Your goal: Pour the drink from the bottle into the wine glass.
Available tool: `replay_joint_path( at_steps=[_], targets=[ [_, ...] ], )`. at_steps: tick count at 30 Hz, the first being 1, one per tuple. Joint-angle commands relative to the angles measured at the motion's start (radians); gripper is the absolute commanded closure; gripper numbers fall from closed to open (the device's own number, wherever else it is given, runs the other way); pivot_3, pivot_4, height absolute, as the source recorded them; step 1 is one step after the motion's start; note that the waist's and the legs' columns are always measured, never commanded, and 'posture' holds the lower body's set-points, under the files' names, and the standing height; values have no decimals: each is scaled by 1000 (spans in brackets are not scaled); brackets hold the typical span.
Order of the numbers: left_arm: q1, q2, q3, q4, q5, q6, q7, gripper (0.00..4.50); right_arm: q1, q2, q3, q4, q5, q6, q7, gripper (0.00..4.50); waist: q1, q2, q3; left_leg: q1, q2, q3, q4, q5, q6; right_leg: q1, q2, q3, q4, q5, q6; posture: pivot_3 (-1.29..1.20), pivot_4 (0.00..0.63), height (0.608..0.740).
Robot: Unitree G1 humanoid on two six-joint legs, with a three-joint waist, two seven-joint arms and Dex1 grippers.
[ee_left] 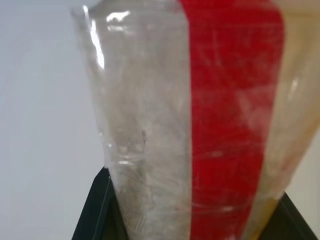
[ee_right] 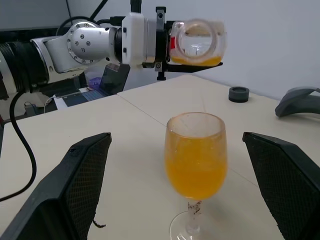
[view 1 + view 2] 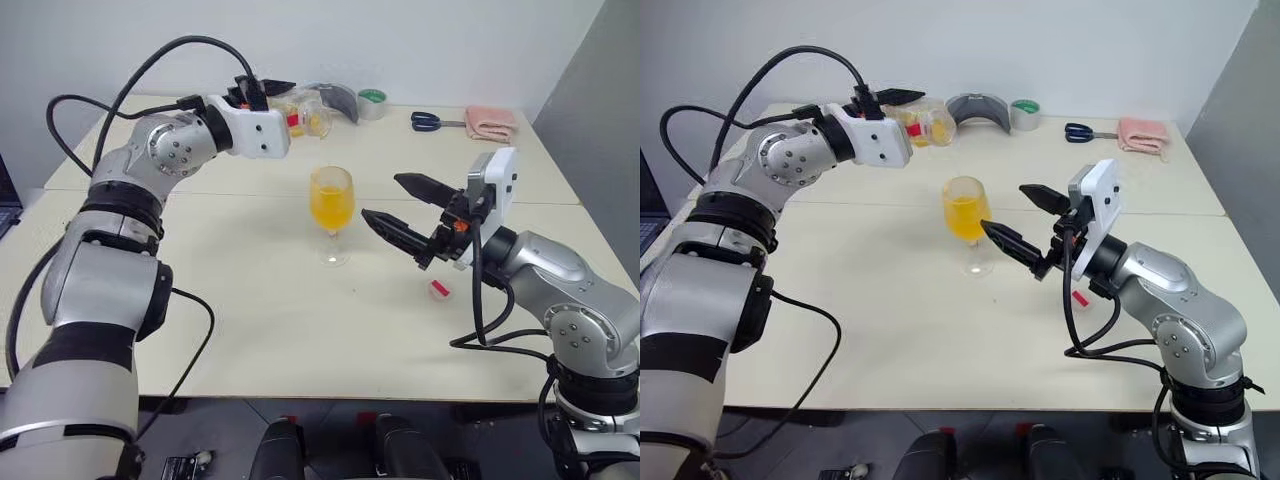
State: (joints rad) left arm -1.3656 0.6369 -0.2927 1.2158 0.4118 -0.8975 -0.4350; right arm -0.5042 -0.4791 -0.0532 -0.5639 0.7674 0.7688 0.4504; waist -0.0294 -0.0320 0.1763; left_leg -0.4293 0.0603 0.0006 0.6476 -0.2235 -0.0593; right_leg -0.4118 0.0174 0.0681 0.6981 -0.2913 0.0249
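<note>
The bottle point(image 2: 196, 42) is held clamped in the left gripper point(image 3: 268, 100), raised above the far left part of the table point(image 3: 250, 330) and lying nearly on its side, its mouth turned toward the wine glass point(image 3: 332, 215). Only a thin pool of the drink point(image 2: 196, 61) is seen along the bottle's lower side; the glass bowl is filled well over half with orange liquid, so the pour is judged largely done. The glass stands upright on its foot near the table's middle, nearer than and to the right of the bottle, and apart from it. The right gripper point(image 3: 405, 212) is held with its fingers spread wide, empty, just right of the glass, with no contact seen. A small red piece point(image 3: 439, 289), possibly the cap, lies on the table right of the glass. The bottle is judged light now and thin-walled, likely to buckle if squeezed hard, so a moderate hold across the squarish body is suited. The filled glass is judged top-heavy, fragile and smooth; it would best be taken at the stem or low on the bowl and kept upright.
</note>
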Motion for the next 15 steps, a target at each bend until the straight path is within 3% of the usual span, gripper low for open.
replay_joint_path(
  at_steps=[1,6,10,15],
  targets=[
    [23,-5,121,-83,-175,85,-109,2847,-22,-8,-5,-13,9,-13,20,0,-2,0,0,0,0,0,0,0,0,0,0,0,0,0,0,0,150,740],
    [167,-16,276,-230,-361,356,-143,2847,24,-36,0,-41,3,-27,72,0,-5,1,0,1,1,0,0,0,0,0,0,0,1,0,0,0,150,740],
    [370,-42,383,-415,-434,599,-16,2847,107,-90,10,-79,-34,-77,145,0,-5,1,-1,2,1,0,0,0,0,1,0,1,1,0,0,0,150,740],
    [521,-133,490,-582,-525,826,127,2847,183,-118,23,-84,-70,-147,210,0,1,0,-1,1,1,-3,5,0,0,2,0,-1,3,0,0,0,150,740]
  ],
)
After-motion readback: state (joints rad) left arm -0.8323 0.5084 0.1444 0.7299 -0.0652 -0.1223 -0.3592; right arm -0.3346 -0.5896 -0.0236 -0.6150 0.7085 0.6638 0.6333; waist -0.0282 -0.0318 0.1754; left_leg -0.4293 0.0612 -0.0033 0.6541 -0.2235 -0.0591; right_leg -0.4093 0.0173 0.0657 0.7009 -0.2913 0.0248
